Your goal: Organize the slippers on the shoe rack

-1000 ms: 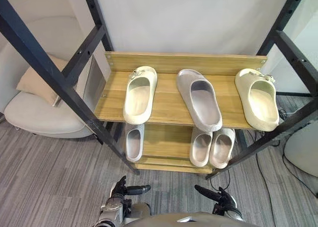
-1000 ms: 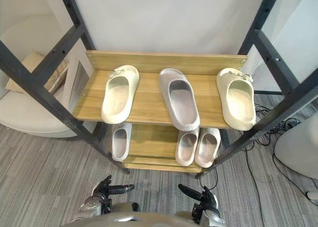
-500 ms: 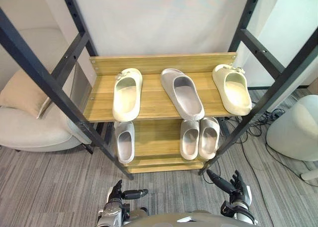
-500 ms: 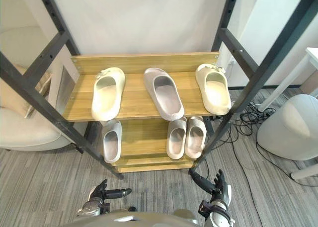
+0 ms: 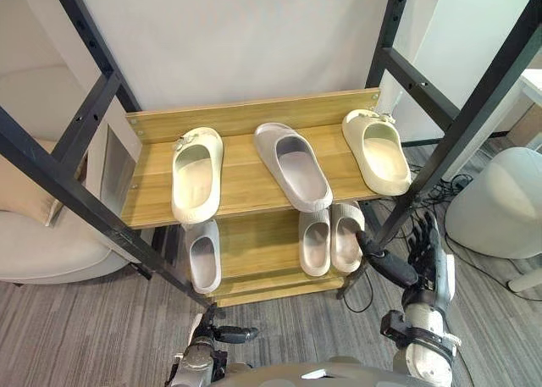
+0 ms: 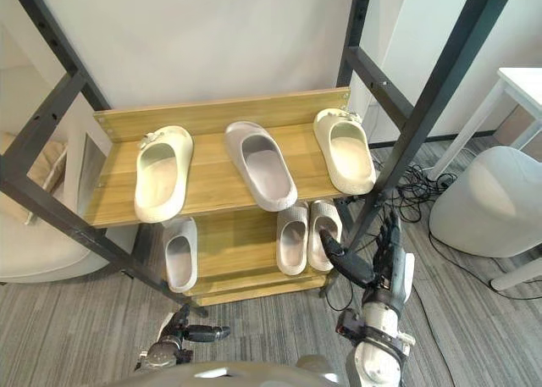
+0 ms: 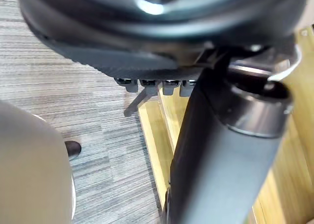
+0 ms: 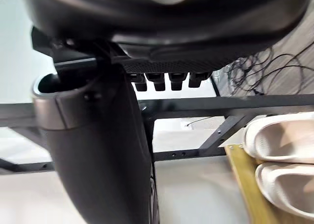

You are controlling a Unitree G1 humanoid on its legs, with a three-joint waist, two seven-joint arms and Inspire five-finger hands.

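A wooden shoe rack point(image 5: 254, 197) holds several slippers. On its top shelf a cream slipper point(image 5: 196, 174) lies at the left, a grey slipper point(image 5: 292, 164) lies angled in the middle, and a second cream slipper point(image 5: 377, 150) lies at the right. On the lower shelf a single grey slipper point(image 5: 203, 254) sits at the left and a pale pair point(image 5: 315, 239) point(image 5: 345, 234) side by side at the right. My right hand point(image 5: 421, 264) is raised by the rack's front right corner, fingers straight, holding nothing. My left hand point(image 5: 212, 336) hangs low above the carpet, thumb out, empty.
Black metal frame bars point(image 5: 68, 192) cross in front of the rack on both sides. A pale armchair point(image 5: 42, 243) stands at the left, a rounded grey pouf point(image 5: 500, 205) at the right, with cables point(image 6: 415, 192) on the carpet between pouf and rack.
The camera has shifted. My right hand has risen from low near the floor to beside the rack's right front corner, fingers spread straight. The left hand stays low.
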